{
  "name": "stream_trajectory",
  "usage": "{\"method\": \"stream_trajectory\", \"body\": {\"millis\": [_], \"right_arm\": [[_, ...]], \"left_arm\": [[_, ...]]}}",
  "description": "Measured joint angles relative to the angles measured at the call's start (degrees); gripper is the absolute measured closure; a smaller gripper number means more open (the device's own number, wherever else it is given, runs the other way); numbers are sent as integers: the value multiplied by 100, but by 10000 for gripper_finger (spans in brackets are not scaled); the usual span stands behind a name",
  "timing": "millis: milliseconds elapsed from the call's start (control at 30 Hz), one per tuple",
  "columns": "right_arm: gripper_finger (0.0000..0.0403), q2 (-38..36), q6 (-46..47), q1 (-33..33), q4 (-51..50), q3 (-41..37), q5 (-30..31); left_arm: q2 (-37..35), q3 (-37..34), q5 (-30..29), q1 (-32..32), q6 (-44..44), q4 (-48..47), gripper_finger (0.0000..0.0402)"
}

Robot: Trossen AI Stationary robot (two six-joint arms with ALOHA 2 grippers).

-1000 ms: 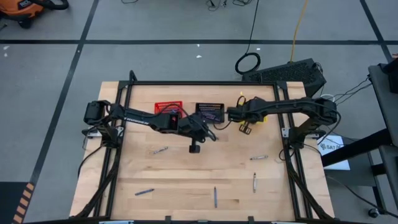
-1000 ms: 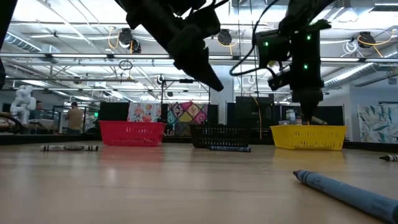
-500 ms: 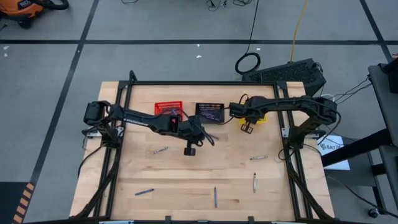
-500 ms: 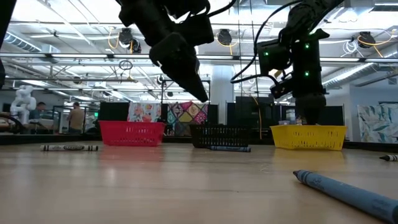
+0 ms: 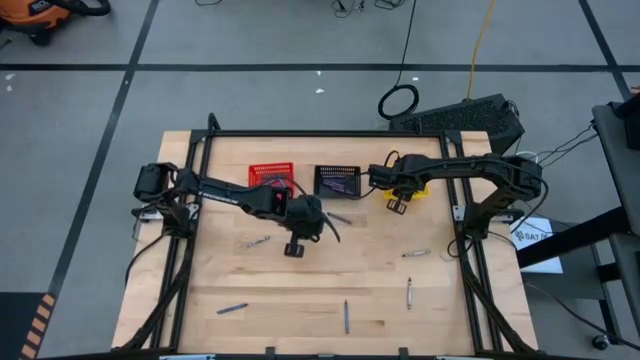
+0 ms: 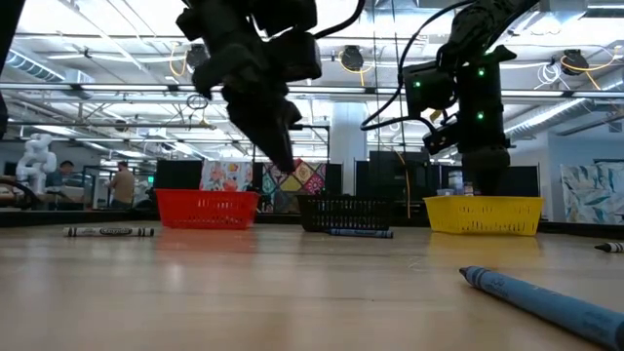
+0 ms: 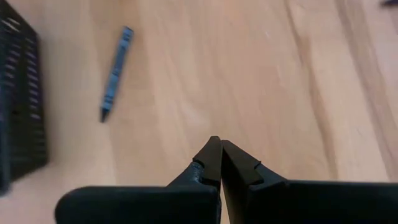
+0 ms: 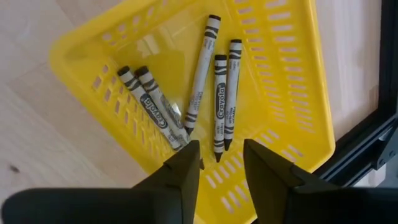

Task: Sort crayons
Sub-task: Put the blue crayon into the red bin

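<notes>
Around us lies a grey floor crossed with dark tape lines, and in its middle stands the wooden desk (image 5: pixel 300 290) with three small baskets along its far edge: the red basket (image 5: pixel 270 172), the black basket (image 5: pixel 337 180) and the yellow basket (image 8: pixel 298 93).

Our right hand (image 8: pixel 219 167) hangs directly over the yellow basket with its fingers spread apart and nothing between them; five grey crayons (image 8: pixel 200 81) lie inside on the mesh floor. Our left hand (image 7: pixel 219 163) is pinched shut and empty, above bare wood near the desk's middle, with a blue crayon (image 7: pixel 116 73) lying just beside the black basket.

More loose crayons (image 5: pixel 345 316) are scattered toward the near edge, well apart from one another.

We judge the main risk to be the left hand's descent: with the fingers closed it cannot take anything, and pressing down shut could roll a crayon away or skid it against the black basket. A round crayon pinched off-centre may also swivel and drop. If the right hand dips while withdrawing, a finger could catch the yellow rim and drag or tip the light basket.
</notes>
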Motion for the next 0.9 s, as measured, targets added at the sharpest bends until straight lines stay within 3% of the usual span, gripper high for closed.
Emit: {"method": "stream_trajectory", "body": {"millis": [300,567,900], "right_arm": [[289,0,2,0,153,0,41],[289,0,3,0,248,0,48],[289,0,176,-92,208,0,24]], "left_arm": [[0,-2,-159,-177,-401,-928,388],[0,-2,-336,-107,-470,-1448,318],[0,-2,-506,-497,-2664,-2770,297]]}}
